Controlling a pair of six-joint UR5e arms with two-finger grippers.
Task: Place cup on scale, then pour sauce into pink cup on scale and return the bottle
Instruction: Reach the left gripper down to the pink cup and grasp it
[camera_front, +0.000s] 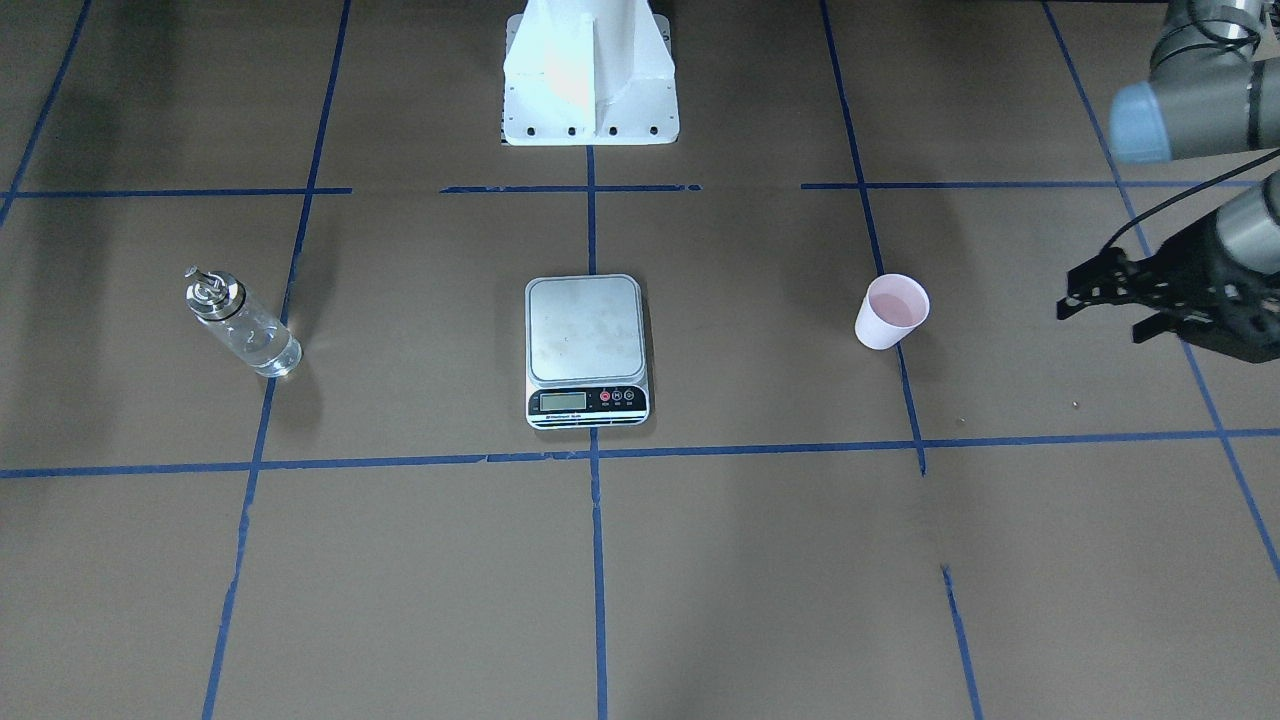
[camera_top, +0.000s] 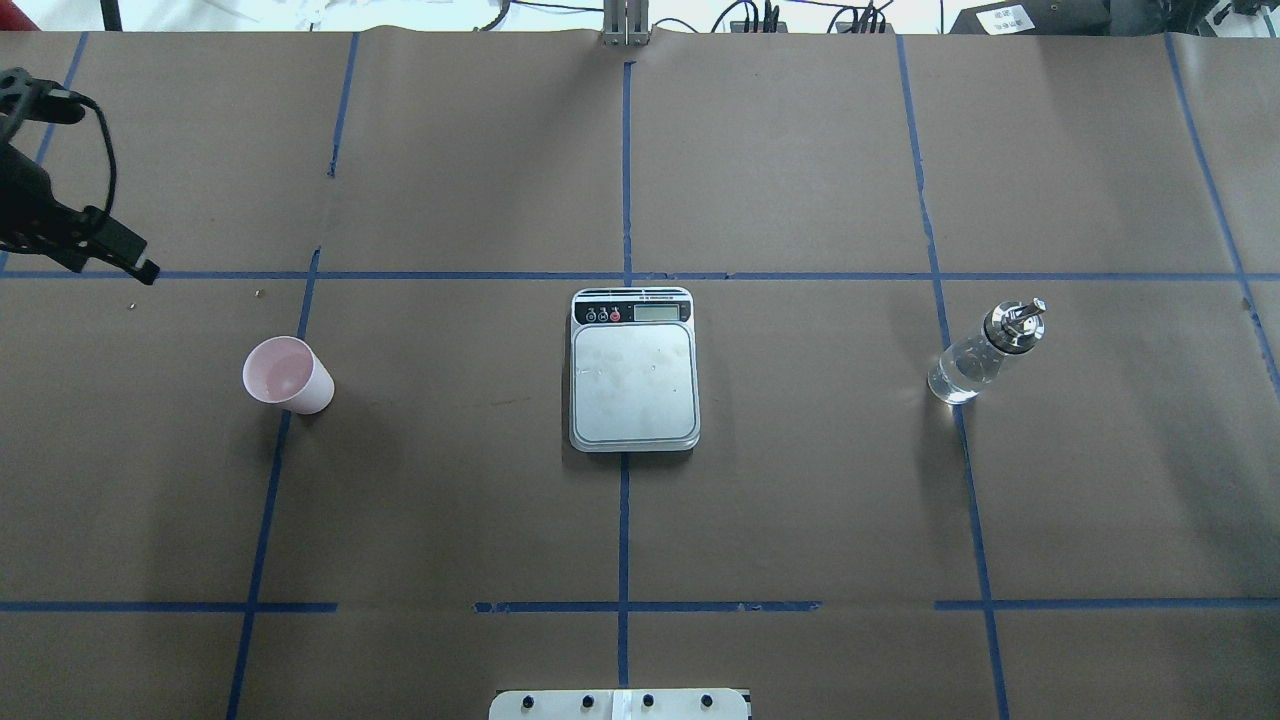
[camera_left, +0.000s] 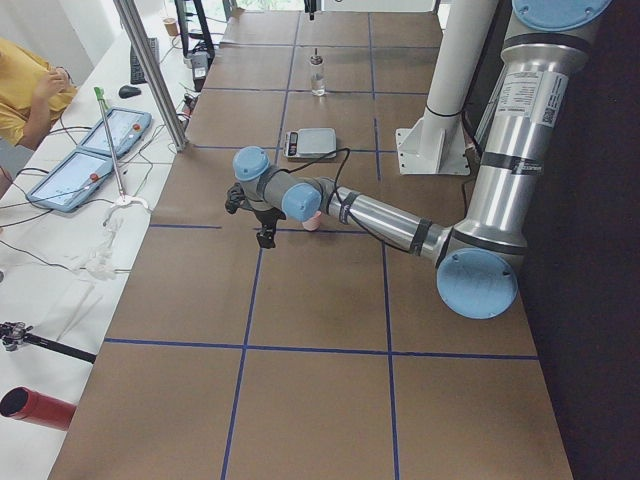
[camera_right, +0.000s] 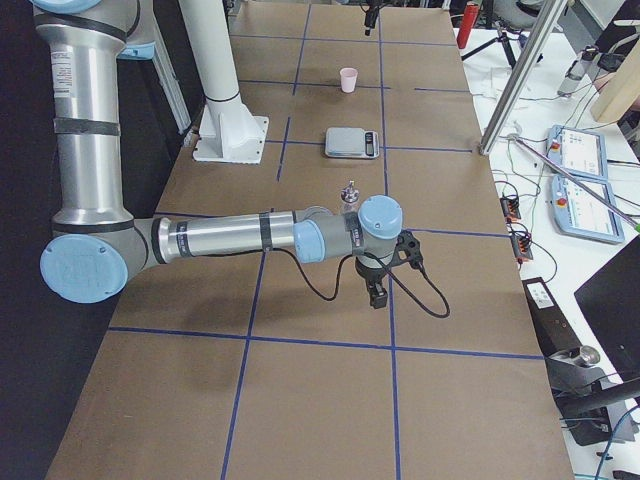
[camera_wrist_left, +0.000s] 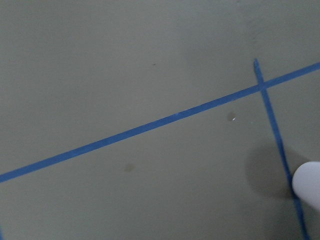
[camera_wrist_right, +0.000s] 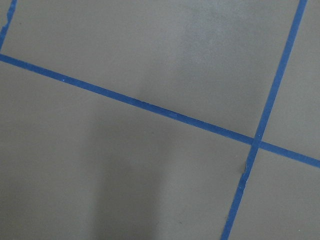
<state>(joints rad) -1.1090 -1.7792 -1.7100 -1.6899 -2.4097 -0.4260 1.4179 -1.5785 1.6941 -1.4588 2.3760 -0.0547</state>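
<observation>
The pale pink cup (camera_front: 890, 312) stands upright on the brown table on my left side, also in the overhead view (camera_top: 287, 375). The steel-plated scale (camera_front: 585, 345) lies at the table's middle with nothing on its plate (camera_top: 633, 380). The clear glass bottle (camera_front: 243, 325) with a silver cap stands on my right side (camera_top: 985, 352). My left gripper (camera_front: 1100, 320) is open and empty, hovering beyond the cup toward the table's left end. The cup's edge shows in the left wrist view (camera_wrist_left: 309, 182). My right gripper (camera_right: 378, 290) shows only in the exterior right view and at the top edge of the left view, near the bottle (camera_right: 350, 193); I cannot tell its state.
The white robot base (camera_front: 590, 80) stands behind the scale. Blue tape lines (camera_top: 625, 500) grid the table. A side bench with tablets (camera_left: 100, 150), a metal post (camera_left: 150, 70) and a person in yellow (camera_left: 30, 90) lie along the far edge.
</observation>
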